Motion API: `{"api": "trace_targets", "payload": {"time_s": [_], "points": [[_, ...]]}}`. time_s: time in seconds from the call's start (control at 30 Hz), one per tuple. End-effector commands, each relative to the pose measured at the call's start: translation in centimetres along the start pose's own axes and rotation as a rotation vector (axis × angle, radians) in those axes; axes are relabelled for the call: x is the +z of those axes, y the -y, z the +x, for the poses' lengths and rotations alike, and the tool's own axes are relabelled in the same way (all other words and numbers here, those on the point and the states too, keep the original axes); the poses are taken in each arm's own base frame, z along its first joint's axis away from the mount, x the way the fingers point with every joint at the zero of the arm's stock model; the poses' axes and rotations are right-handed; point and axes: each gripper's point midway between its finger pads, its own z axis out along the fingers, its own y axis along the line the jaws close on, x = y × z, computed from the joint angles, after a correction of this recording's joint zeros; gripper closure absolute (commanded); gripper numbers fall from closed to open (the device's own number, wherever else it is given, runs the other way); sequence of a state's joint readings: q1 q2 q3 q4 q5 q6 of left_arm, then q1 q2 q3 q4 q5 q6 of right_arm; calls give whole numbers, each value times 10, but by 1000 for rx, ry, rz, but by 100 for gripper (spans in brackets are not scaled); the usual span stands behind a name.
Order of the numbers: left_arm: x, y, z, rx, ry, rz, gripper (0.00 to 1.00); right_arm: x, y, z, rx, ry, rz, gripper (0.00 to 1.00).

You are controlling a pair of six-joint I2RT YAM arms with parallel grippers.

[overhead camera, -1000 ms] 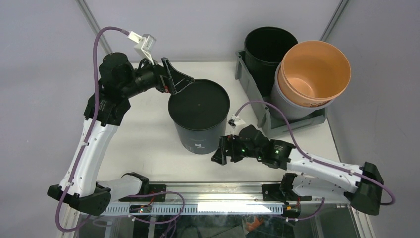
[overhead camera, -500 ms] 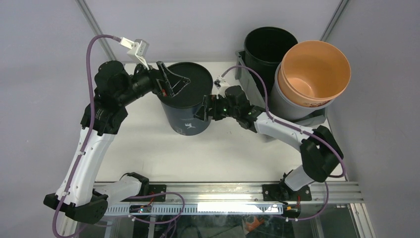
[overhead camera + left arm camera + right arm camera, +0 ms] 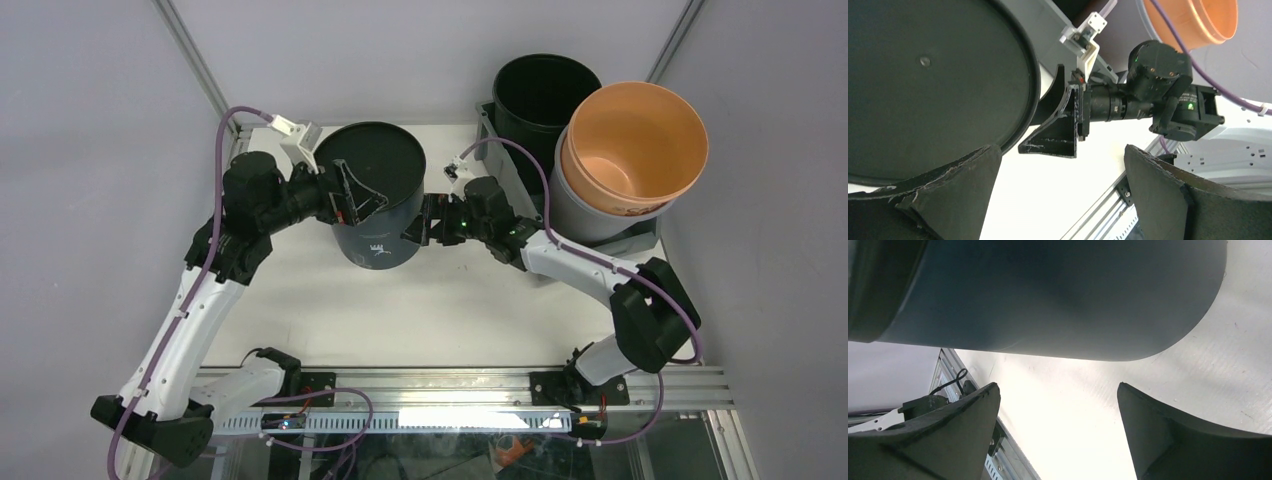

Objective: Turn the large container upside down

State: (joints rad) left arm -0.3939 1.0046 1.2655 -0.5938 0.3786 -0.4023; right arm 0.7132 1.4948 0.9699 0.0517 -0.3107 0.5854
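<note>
The large container is the grey rectangular bin (image 3: 503, 172) at the back right, upright, with buckets standing in it; its wall also shows in the left wrist view (image 3: 1048, 22). Neither gripper touches it. A dark round bucket (image 3: 375, 205) stands upright with a lid on at the back centre, left of the bin. My left gripper (image 3: 355, 195) is open and empty, its jaws spread over the bucket's flat lid (image 3: 923, 80). My right gripper (image 3: 422, 222) is open and empty beside the bucket's right wall (image 3: 1048, 295), between bucket and bin. Their own views show both open: left (image 3: 1060, 150), right (image 3: 1057, 386).
In the bin stand a black bucket (image 3: 545, 95) and an orange bucket (image 3: 632, 145) nested in a pale grey one (image 3: 580, 215). The orange bucket also shows in the left wrist view (image 3: 1198, 20). The white table (image 3: 420, 310) runs to a metal rail (image 3: 450, 385) at the near edge.
The dark bucket has moved from the table's middle to the back left. My right arm swung from the front up to its right side. My left gripper shifted slightly over it.
</note>
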Motion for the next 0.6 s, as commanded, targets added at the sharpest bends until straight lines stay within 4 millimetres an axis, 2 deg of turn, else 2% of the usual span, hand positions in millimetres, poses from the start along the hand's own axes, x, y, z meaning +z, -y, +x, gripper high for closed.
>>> {"api": "trace_targets", "payload": {"time_s": [0.0,0.13,0.27,0.47,0.57], "points": [[-11,12,3,47,26,60,1,-3,-18,-18,-20,51,-41,10],[-22,6,0,57,71,7,1,18,-31,-25,-32,48,-61,10],[-29,-7,-4,60,105,-81,1,52,-52,-30,-73,38,-108,10],[-42,-15,-28,19,166,-201,1,103,-68,-66,-84,95,-181,10],[-42,-20,-30,12,145,-242,1,114,-69,-73,-87,104,-187,10]]}}
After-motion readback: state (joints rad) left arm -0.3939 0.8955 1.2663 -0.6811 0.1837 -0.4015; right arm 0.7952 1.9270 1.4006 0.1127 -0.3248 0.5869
